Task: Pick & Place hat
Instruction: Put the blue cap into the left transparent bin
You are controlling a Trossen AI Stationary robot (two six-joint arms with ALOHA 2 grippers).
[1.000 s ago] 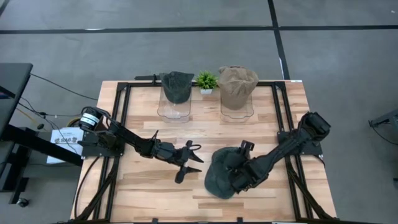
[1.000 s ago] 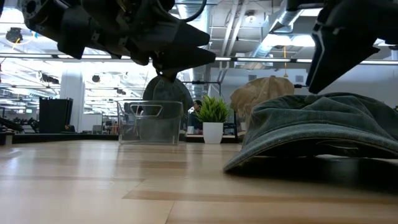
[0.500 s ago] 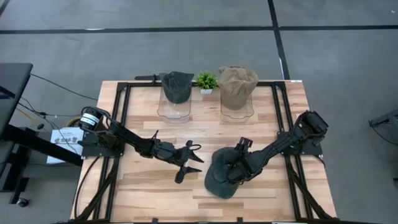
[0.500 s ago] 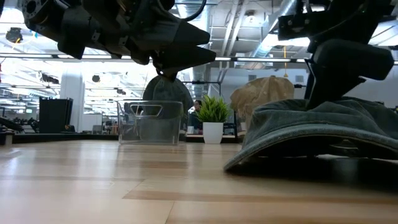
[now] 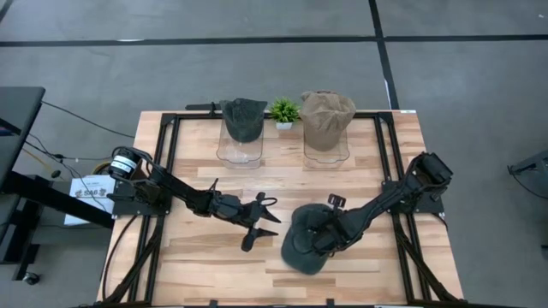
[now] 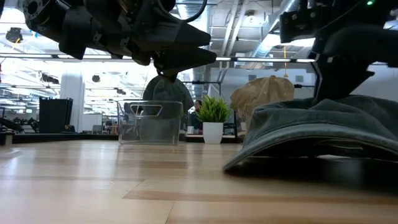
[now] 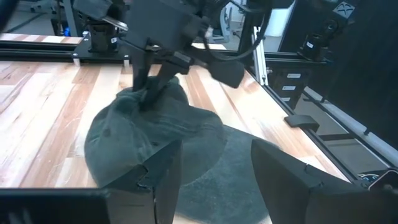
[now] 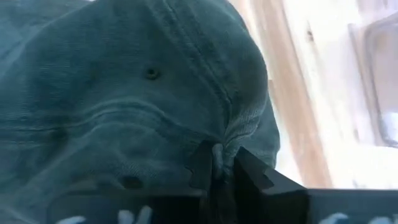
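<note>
While pinched shut, right gripper clamps hat fabric

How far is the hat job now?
Done: the right claw has pinched a fold of the green hat. In hand: that grip; the hat lies on the table. Left: lifting and placing it. The left claw waits open beside.

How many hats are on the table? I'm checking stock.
3: a dark green fabric cap at the front, pinched by the right gripper; a dark green hat and a tan hat on clear stands at the back.
</note>
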